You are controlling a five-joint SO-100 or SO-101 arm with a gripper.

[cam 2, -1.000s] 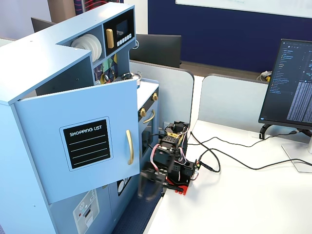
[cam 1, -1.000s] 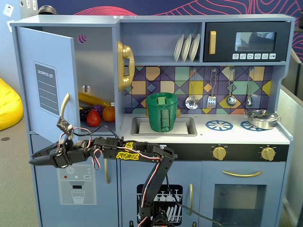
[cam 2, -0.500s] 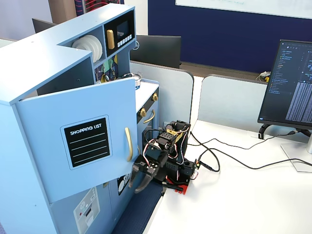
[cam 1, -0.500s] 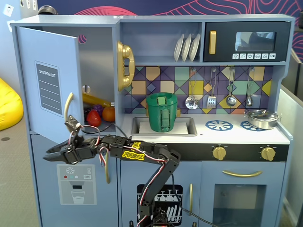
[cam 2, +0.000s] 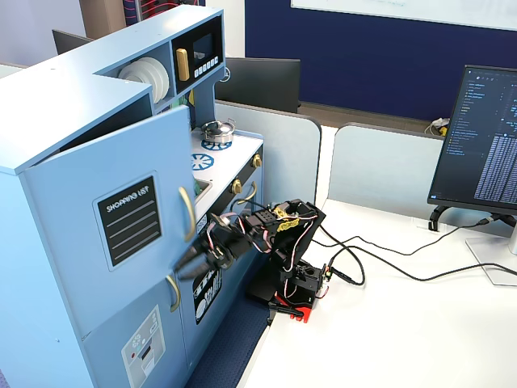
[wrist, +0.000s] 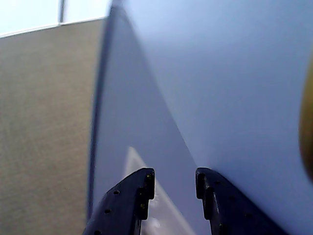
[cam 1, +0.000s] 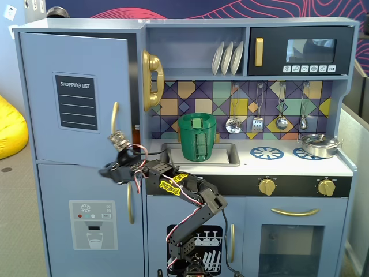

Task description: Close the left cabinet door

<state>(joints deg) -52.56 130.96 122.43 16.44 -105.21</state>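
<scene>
The left cabinet door [cam 1: 75, 98] is light blue with a black "SHOPPING LIST" panel and a gold handle [cam 1: 114, 118]. It stands slightly ajar, its handle side out from the cabinet, as another fixed view [cam 2: 121, 234] also shows. My gripper [cam 1: 109, 171] sits at the door's lower right corner, just below the handle. It is open and holds nothing. In the wrist view the two black fingertips [wrist: 146, 183] are apart, the gripper [wrist: 175, 183] is close against the blue door face [wrist: 234, 98], and a sliver of gold handle [wrist: 308, 127] shows at the right edge.
Below is the blue door with the ice-dispenser graphic [cam 1: 92, 225]. A green pot [cam 1: 197, 137] sits in the sink, and the black microwave [cam 1: 300, 51] is at upper right. The arm's base [cam 2: 295, 283] stands on a white desk with cables and a monitor [cam 2: 485, 137].
</scene>
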